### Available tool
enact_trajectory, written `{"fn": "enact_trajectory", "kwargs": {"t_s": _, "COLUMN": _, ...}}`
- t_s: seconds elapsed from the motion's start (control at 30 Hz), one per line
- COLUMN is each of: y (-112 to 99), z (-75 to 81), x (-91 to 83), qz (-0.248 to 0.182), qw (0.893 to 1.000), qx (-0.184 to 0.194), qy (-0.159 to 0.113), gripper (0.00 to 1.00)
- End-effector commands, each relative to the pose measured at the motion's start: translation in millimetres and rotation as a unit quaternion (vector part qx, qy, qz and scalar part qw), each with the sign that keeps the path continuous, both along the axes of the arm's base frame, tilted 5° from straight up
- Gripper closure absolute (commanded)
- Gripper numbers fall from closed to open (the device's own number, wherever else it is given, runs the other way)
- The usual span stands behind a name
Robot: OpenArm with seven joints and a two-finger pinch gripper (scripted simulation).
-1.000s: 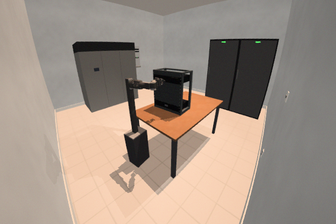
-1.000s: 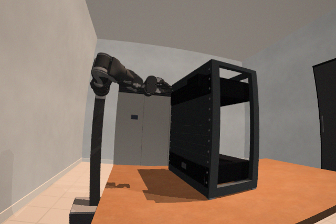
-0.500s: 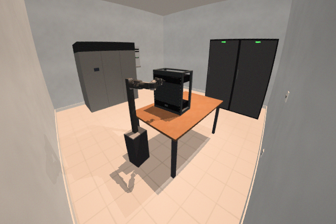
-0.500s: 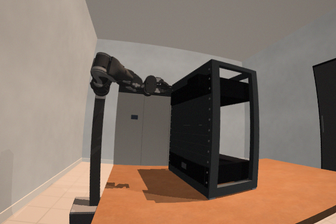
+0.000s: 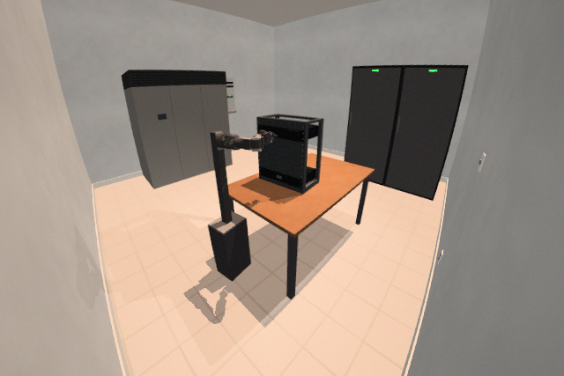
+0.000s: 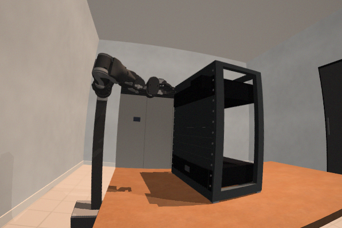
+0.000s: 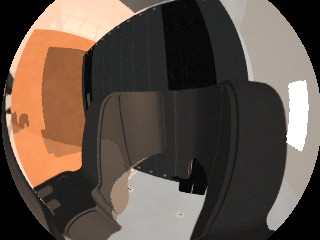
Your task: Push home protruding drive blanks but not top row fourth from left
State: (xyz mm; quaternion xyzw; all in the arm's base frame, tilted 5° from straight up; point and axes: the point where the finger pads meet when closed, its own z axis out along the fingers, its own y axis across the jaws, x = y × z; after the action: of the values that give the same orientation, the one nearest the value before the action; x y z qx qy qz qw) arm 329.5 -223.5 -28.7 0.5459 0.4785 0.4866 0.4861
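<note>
Jaws: I saw the gripper (image 6: 169,88) pressed together, pinching nothing.
Rack: I found the rack (image 6: 218,126) upright on the orange table (image 6: 276,203).
Gripper position: at the rack's upper front.
</note>
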Motion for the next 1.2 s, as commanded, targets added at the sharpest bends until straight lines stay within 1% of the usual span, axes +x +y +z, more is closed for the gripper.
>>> {"fn": "enact_trajectory", "kwargs": {"t_s": 0.0, "y": -1, "z": 0.8, "x": 0.0, "qz": 0.001, "qw": 1.000, "qx": 0.000, "qy": -0.003, "gripper": 1.00}}
{"fn": "enact_trajectory", "kwargs": {"t_s": 0.17, "y": -10, "z": -1.4, "x": -0.9, "qz": 0.000, "qw": 1.000, "qx": -0.001, "qy": -0.003, "gripper": 1.00}}
{"fn": "enact_trajectory", "kwargs": {"t_s": 0.27, "y": -22, "z": -4.5, "x": -2.1, "qz": 0.000, "qw": 1.000, "qx": -0.001, "qy": -0.003, "gripper": 1.00}}
{"fn": "enact_trajectory", "kwargs": {"t_s": 0.37, "y": -40, "z": -9.3, "x": -4.0, "qz": -0.001, "qw": 1.000, "qx": -0.001, "qy": -0.003, "gripper": 1.00}}
{"fn": "enact_trajectory", "kwargs": {"t_s": 0.43, "y": -40, "z": -9.3, "x": -4.0, "qz": -0.001, "qw": 1.000, "qx": -0.001, "qy": -0.003, "gripper": 1.00}}
{"fn": "enact_trajectory", "kwargs": {"t_s": 0.6, "y": -85, "z": -20.8, "x": -8.6, "qz": -0.001, "qw": 1.000, "qx": -0.001, "qy": -0.002, "gripper": 1.00}}
{"fn": "enact_trajectory", "kwargs": {"t_s": 0.67, "y": -98, "z": -24.2, "x": -9.9, "qz": -0.001, "qw": 1.000, "qx": -0.001, "qy": -0.002, "gripper": 1.00}}
{"fn": "enact_trajectory", "kwargs": {"t_s": 0.73, "y": -106, "z": -26.4, "x": -10.8, "qz": -0.001, "qw": 1.000, "qx": -0.001, "qy": -0.002, "gripper": 1.00}}
{"fn": "enact_trajectory", "kwargs": {"t_s": 0.83, "y": -111, "z": -27.6, "x": -11.3, "qz": -0.001, "qw": 1.000, "qx": -0.001, "qy": -0.002, "gripper": 1.00}}
{"fn": "enact_trajectory", "kwargs": {"t_s": 1.17, "y": -111, "z": -27.9, "x": -9.5, "qz": -0.001, "qw": 1.000, "qx": -0.001, "qy": -0.002, "gripper": 1.00}}
